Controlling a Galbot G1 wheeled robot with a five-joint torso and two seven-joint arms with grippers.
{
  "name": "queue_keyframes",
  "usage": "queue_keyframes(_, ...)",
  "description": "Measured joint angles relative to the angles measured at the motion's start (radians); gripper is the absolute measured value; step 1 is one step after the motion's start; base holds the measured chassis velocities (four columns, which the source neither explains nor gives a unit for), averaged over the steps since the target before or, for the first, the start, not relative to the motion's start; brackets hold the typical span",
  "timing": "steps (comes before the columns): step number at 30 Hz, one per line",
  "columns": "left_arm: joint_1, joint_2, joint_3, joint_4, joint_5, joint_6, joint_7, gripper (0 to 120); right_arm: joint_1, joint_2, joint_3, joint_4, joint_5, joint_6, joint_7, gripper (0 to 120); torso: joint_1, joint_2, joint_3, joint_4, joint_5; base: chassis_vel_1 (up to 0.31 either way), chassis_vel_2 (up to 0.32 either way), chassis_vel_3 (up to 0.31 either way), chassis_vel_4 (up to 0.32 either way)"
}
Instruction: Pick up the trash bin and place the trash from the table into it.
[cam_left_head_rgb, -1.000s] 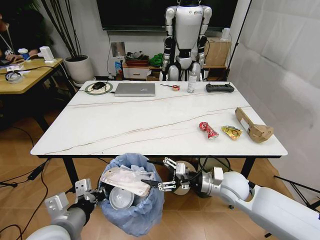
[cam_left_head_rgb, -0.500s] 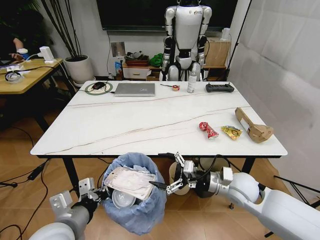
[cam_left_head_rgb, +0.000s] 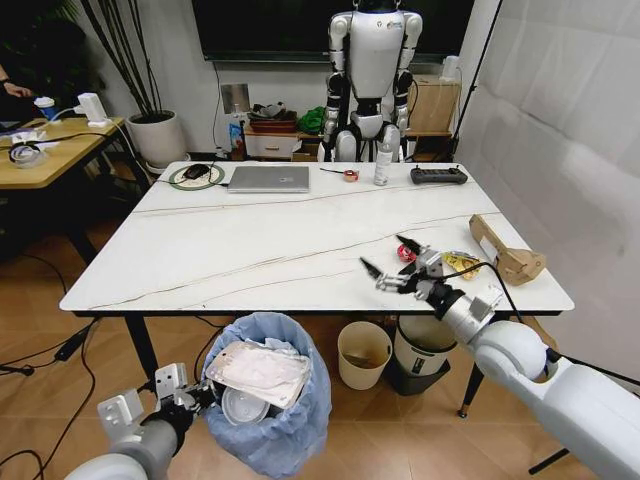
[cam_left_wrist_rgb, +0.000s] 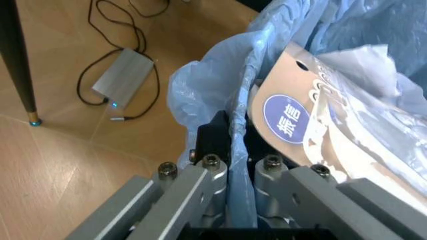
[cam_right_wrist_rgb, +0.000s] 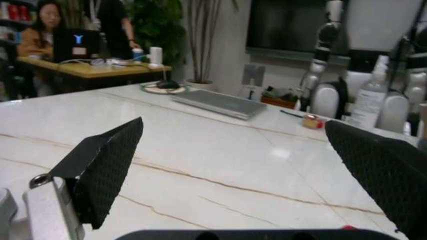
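Observation:
The trash bin (cam_left_head_rgb: 268, 400), lined with a light-blue bag, hangs just above the floor in front of the table (cam_left_head_rgb: 250, 250). My left gripper (cam_left_head_rgb: 190, 396) is shut on its rim; the left wrist view shows the fingers (cam_left_wrist_rgb: 210, 175) pinching the bag edge. A clear plastic package (cam_left_head_rgb: 258, 372) and a white lid lie inside the bin. My right gripper (cam_left_head_rgb: 383, 252) hovers open over the table's right side, right beside the red wrapper (cam_left_head_rgb: 406, 254). A yellow wrapper (cam_left_head_rgb: 463, 264) and a brown paper bag (cam_left_head_rgb: 510, 256) lie further right. In the right wrist view the gripper (cam_right_wrist_rgb: 233, 125) spreads wide over the marble top.
A grey laptop (cam_left_head_rgb: 270, 178), a bottle (cam_left_head_rgb: 383, 165) and a black controller (cam_left_head_rgb: 439, 175) sit along the table's far edge. A cream bucket (cam_left_head_rgb: 363, 352) and a white-and-grey bin (cam_left_head_rgb: 425, 345) stand under the table. A humanoid robot (cam_left_head_rgb: 375, 70) stands behind it.
My right gripper has risen from beside the bin below the table edge to above the tabletop near the red wrapper. The clear package stays in the bin. The left gripper still grips the rim.

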Motion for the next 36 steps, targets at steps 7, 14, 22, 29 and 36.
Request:
queue_keyframes(7, 0.008, -0.010, -0.018, -0.005, 0.005, -0.003, 0.003, 0, -0.001, 0.060, 0.048, -0.058, 0.003, -0.082, 0.101, 100, 0.000, 0.000, 0.000, 0.0000, 0.0000, 0.000, 0.000, 0.000, 0.000)
queue_keyframes(14, 0.004, -0.006, -0.020, 0.001, 0.003, -0.005, 0.008, 0, 0.010, 0.079, 0.117, -0.154, 0.003, -0.115, 0.094, 100, 0.000, 0.000, 0.000, -0.0001, -0.0001, 0.000, 0.000, 0.000, 0.000)
queue_keyframes(22, -0.007, -0.001, -0.027, 0.007, -0.007, -0.007, 0.014, 0, -0.011, 0.063, 0.175, -0.220, -0.005, -0.140, 0.049, 100, 0.000, 0.000, 0.000, -0.0003, 0.0000, 0.000, 0.000, 0.000, 0.000)
queue_keyframes(29, -0.015, 0.000, -0.025, 0.014, -0.010, -0.007, 0.016, 0, -0.025, 0.049, 0.219, -0.279, 0.024, -0.156, -0.041, 100, 0.000, 0.000, 0.000, -0.0002, 0.0000, 0.000, 0.000, 0.000, 0.000)
queue_keyframes(36, -0.021, 0.003, -0.029, 0.017, -0.017, -0.008, 0.018, 0, -0.029, 0.050, 0.258, -0.322, 0.037, -0.158, -0.081, 100, 0.000, 0.000, 0.000, -0.0002, 0.0000, 0.000, 0.000, 0.000, 0.000)
